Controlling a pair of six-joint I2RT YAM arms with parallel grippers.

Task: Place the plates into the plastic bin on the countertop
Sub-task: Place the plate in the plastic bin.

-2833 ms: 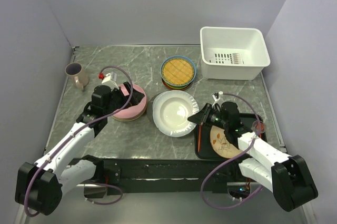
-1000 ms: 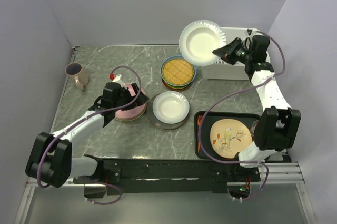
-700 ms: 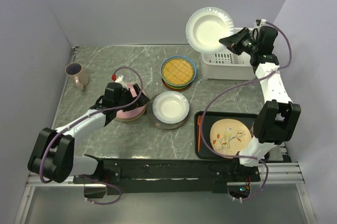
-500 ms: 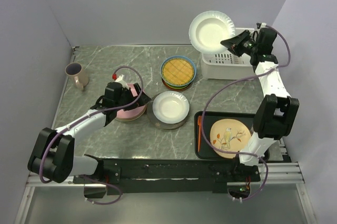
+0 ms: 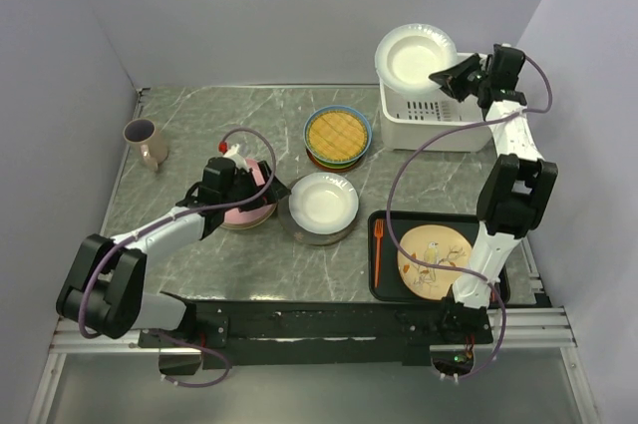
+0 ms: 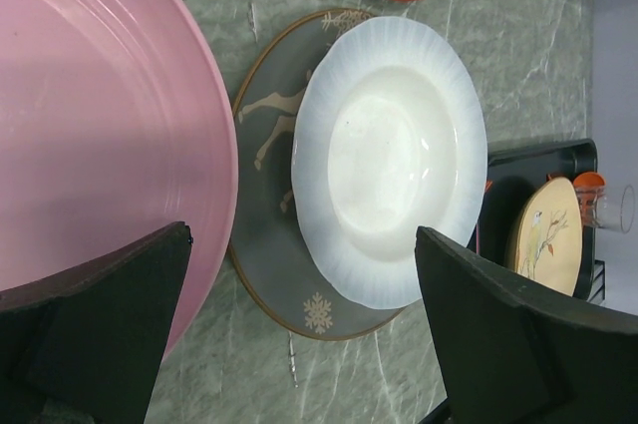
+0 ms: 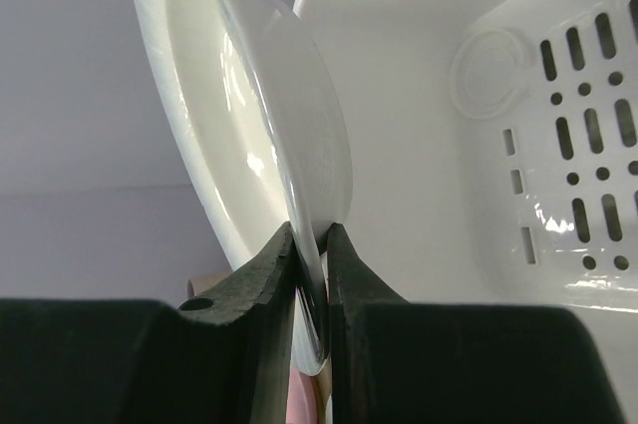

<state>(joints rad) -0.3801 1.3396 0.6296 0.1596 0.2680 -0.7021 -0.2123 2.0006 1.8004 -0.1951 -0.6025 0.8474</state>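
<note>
My right gripper (image 5: 446, 78) is shut on the rim of a white fluted plate (image 5: 415, 59), held tilted above the left end of the white plastic bin (image 5: 444, 122). In the right wrist view the plate (image 7: 249, 125) stands on edge between my fingers, with the bin's vented wall (image 7: 558, 135) behind it. My left gripper (image 5: 257, 188) is open over the right edge of the pink plate (image 5: 239, 207), also shown in the left wrist view (image 6: 90, 135). A second white fluted plate (image 5: 323, 201) lies on the dark grey deer plate (image 6: 269, 234). The yellow lattice plate (image 5: 337, 134) tops a stack.
A black tray (image 5: 389, 269) at the front right holds a beige bird plate (image 5: 434, 262), an orange fork (image 5: 379, 249) and a glass. A pinkish mug (image 5: 146, 142) stands at the far left of the countertop (image 5: 199, 254). Walls enclose three sides.
My right arm has carried the white plate from left of the bin to above the bin's left end. The left gripper has edged slightly right along the pink plate.
</note>
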